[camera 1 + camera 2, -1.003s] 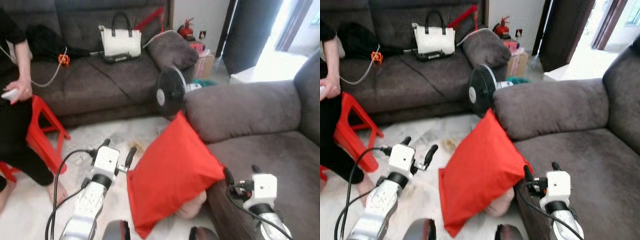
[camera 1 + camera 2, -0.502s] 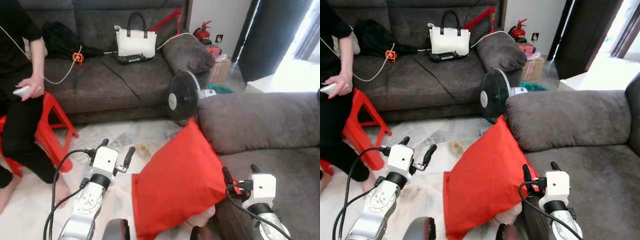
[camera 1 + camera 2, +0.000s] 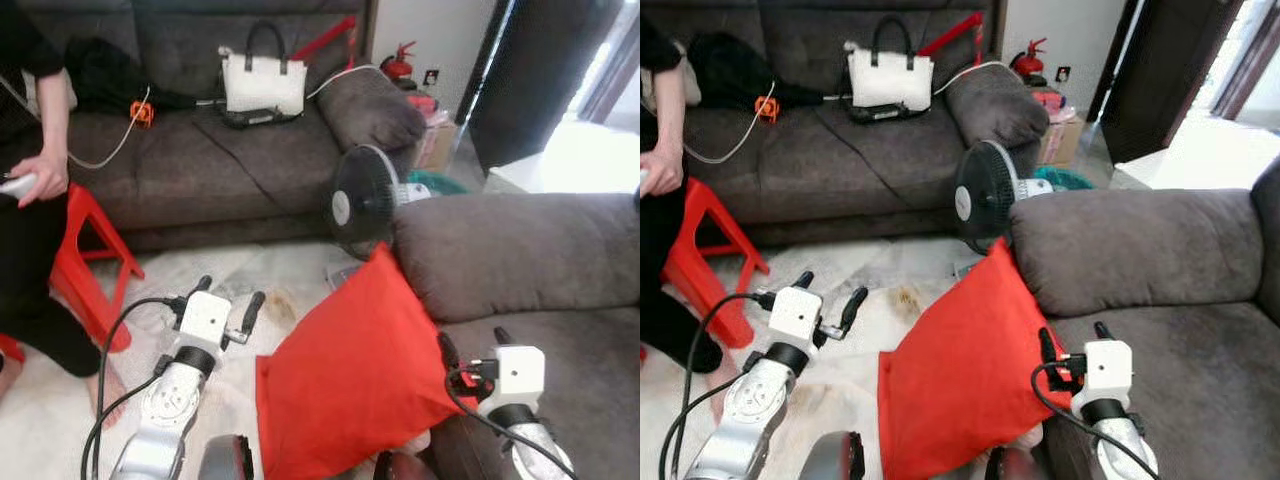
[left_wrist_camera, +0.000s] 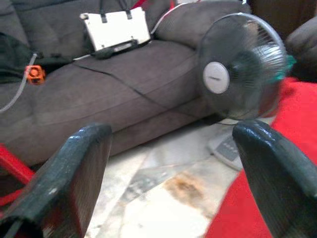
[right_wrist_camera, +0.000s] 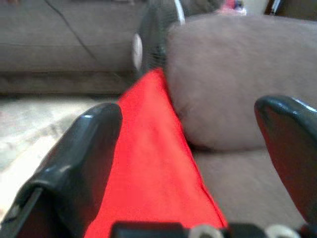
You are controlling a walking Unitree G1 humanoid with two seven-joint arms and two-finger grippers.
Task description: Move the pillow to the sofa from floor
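Red square fabric pillow stands on its lower edge on the pale floor, tilted and leaning against the front of the grey fabric sofa on the robot's right, its top corner touching the sofa's padded armrest. Across the room runs a second long dark grey couch, carrying a white handbag with black handles and a heap of black cloth. A black round standing fan sits on the floor between the two, just behind the pillow. A person in black sits on a red plastic stool at the left. Left gripper hovers above the floor beside the pillow, fingers spread wide. Right gripper sits at the pillow's right edge over the sofa seat, fingers also wide apart, clamping nothing.
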